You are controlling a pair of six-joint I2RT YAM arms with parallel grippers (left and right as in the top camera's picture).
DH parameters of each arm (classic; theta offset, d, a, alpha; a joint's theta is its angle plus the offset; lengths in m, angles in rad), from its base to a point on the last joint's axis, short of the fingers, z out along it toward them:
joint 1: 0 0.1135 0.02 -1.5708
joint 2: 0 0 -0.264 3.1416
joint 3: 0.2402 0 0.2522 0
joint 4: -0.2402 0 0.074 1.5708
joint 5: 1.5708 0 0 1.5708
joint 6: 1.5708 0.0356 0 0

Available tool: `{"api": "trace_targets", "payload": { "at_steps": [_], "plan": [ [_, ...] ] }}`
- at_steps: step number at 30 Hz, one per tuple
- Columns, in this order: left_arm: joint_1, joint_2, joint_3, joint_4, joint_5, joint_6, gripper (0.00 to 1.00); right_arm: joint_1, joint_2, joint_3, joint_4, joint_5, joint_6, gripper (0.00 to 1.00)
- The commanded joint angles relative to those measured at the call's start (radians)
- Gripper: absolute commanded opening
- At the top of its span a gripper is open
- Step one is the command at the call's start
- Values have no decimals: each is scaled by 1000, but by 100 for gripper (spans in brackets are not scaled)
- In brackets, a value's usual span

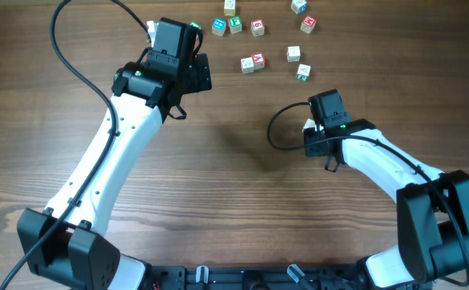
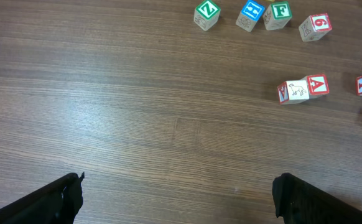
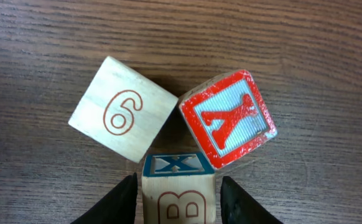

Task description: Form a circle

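The circle shows only as a tight cluster of three small wooden cubes in the right wrist view, not as a full ring. A pale cube marked 6 point(image 3: 122, 109) and a red-faced letter cube point(image 3: 228, 118) lean corner to corner. Below them a cube with a blue X top and a B face point(image 3: 178, 186) touches both. My right gripper point(image 3: 178, 198) straddles that cube, open, with a thin gap on each side. From overhead the right gripper point(image 1: 312, 127) hides the cluster. My left gripper point(image 2: 180, 199) hangs wide open over bare wood, also seen overhead point(image 1: 188, 66).
Several loose letter cubes lie scattered at the far side: green point(image 1: 234, 23), blue point(image 1: 218, 26) and red point(image 1: 257, 28) ones, a touching pair point(image 1: 252, 63), and others further right point(image 1: 303, 72). The left wrist view shows the same pair point(image 2: 302, 89).
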Motion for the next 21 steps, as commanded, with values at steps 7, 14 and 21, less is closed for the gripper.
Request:
{"api": "trace_targets", "payload": {
  "at_steps": [7,14,21],
  "plan": [
    [4,2,-3,2,-2,-9,100,1,9,-5,-25,-5,2,75],
    [4,2,-3,2,-2,-9,100,1,9,-5,-58,-101,16,100],
    [4,2,-3,2,-2,-9,100,1,-5,77,-154,-97,177,100]
  ]
}}
